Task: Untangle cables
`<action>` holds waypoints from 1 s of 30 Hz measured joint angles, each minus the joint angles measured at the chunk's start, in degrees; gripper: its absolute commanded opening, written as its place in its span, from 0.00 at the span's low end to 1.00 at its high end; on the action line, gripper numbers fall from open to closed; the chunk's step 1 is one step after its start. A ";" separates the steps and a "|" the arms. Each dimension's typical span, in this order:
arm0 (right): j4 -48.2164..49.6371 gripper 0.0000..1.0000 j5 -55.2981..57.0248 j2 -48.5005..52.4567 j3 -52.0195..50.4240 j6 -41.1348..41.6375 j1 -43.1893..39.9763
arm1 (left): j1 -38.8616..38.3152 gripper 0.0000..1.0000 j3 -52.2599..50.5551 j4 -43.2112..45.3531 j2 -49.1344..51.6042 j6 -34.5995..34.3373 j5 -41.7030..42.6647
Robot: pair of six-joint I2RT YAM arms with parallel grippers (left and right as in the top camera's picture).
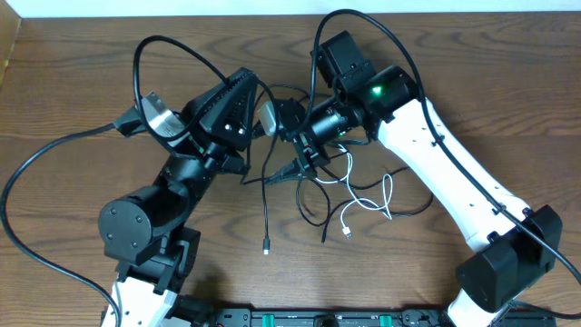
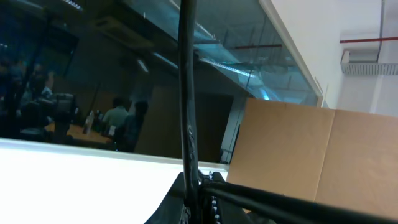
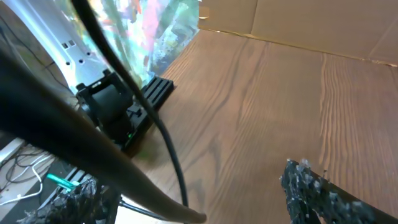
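At the middle of the wooden desk (image 1: 73,109) the two arms meet almost tip to tip. The left arm (image 1: 136,222), black, rises from the near left corner and bends right. The left gripper (image 2: 194,200) is tilted upward, so its camera looks out at a window and cardboard rather than at the desk. Its fingers are pressed together on a black cable (image 2: 186,93) that runs straight up from them. The white right arm (image 1: 445,173) stretches from the near right corner diagonally to the middle. The right gripper (image 3: 193,186) points down and to the near left, its fingers (image 3: 311,186) spread wide and gripping nothing; a black cord passes through the gap. Just below the grippers lies the tangle of cables (image 1: 313,195). One black strand (image 1: 266,195) trails toward the near edge. The white cable (image 1: 347,222) loops on the right.
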 measured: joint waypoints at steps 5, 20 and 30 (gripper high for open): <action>0.63 0.80 0.04 0.00 0.00 0.00 2.58 | 0.00 0.07 0.00 0.63 -0.33 -0.04 0.02; 3.06 0.45 0.13 0.00 0.00 -0.33 7.39 | 0.00 0.08 0.00 3.34 -1.36 -1.70 0.02; 3.63 0.41 -0.20 0.00 0.00 -0.24 7.91 | 0.00 0.08 0.00 2.16 -1.64 -1.70 0.00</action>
